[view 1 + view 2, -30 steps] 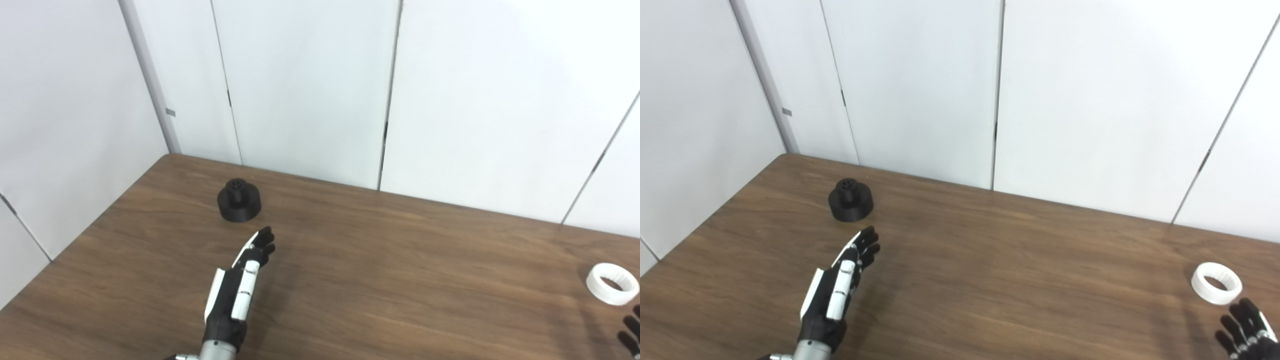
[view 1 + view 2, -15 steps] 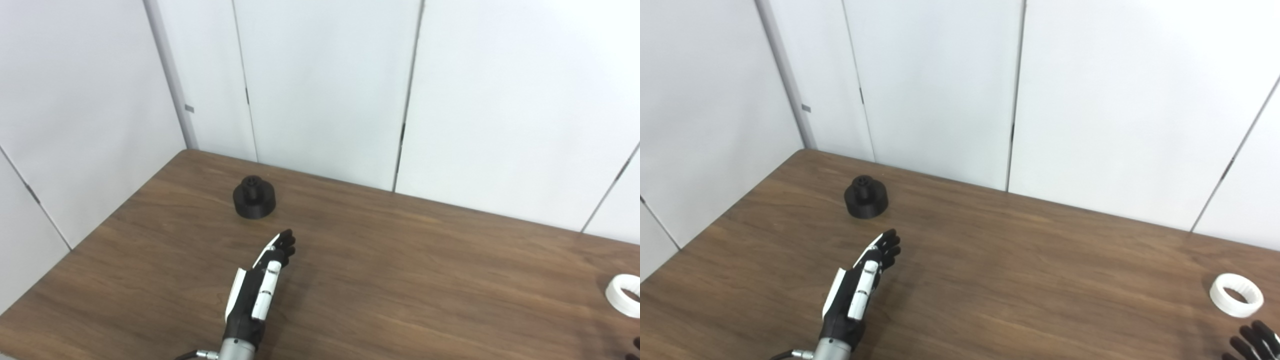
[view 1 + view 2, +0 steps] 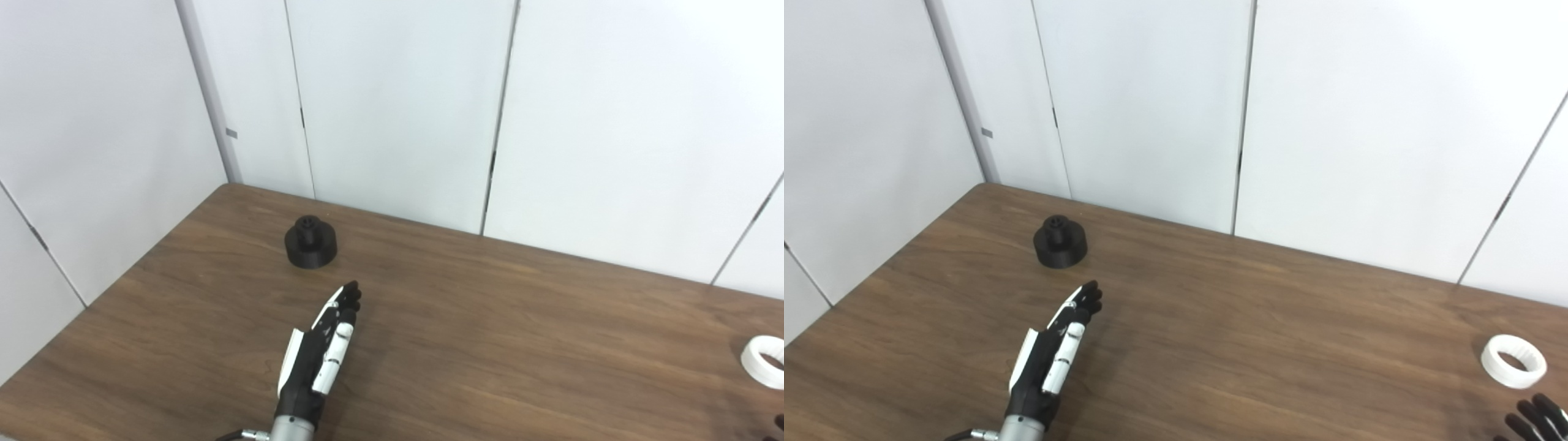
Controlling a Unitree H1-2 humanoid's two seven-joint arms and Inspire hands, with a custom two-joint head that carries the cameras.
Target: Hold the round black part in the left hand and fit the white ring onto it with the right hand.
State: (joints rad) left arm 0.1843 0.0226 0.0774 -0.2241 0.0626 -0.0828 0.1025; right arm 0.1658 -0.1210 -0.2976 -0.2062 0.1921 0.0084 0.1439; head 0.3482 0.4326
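Observation:
The round black part point(image 3: 310, 243) stands on the wooden table point(image 3: 490, 318) toward its far left, with a small knob on top. My left hand point(image 3: 321, 349) reaches over the table a short way in front of and to the right of it, fingers straight and close together, holding nothing. The white ring point(image 3: 1513, 361) lies flat near the table's right side. Only the dark fingertips of my right hand point(image 3: 1532, 418) show at the bottom right corner, just in front of the ring, spread and not touching it.
White wall panels point(image 3: 392, 110) close off the table's back and left sides. The table's left edge point(image 3: 116, 275) runs diagonally down to the lower left corner.
The camera swung left between one second ago and half a second ago, then held still. My left hand has rolled slightly in place; the black part and ring lie where they were.

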